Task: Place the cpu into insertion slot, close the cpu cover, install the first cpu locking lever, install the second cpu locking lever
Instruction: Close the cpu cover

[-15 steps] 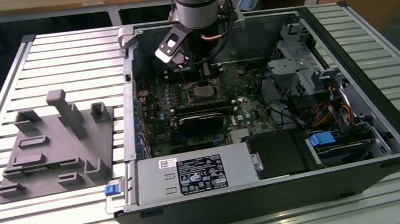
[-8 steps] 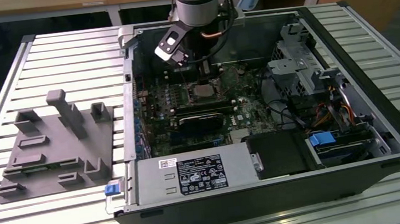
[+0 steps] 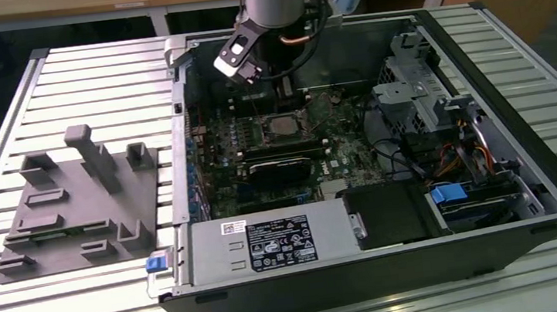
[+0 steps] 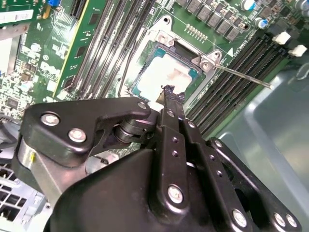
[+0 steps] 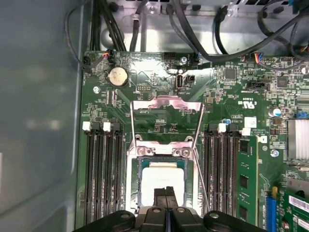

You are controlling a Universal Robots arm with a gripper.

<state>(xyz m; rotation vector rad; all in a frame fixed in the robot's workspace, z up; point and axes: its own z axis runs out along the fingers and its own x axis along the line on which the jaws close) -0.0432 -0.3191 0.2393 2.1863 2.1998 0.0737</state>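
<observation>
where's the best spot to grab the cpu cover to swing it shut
Probably the free edge of the cpu cover, at its small centre tab, coming from the side away from the cpu, where its hinge sits: it's flipped open.

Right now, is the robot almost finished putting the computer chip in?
Partway. Done: the cpu looks seated in the insertion slot. In hand: nothing; the gripper is shut, right over it. Left: the cpu cover is flipped open, and a thin locking lever sticks out unlatched, so neither lever looks locked yet.
</observation>
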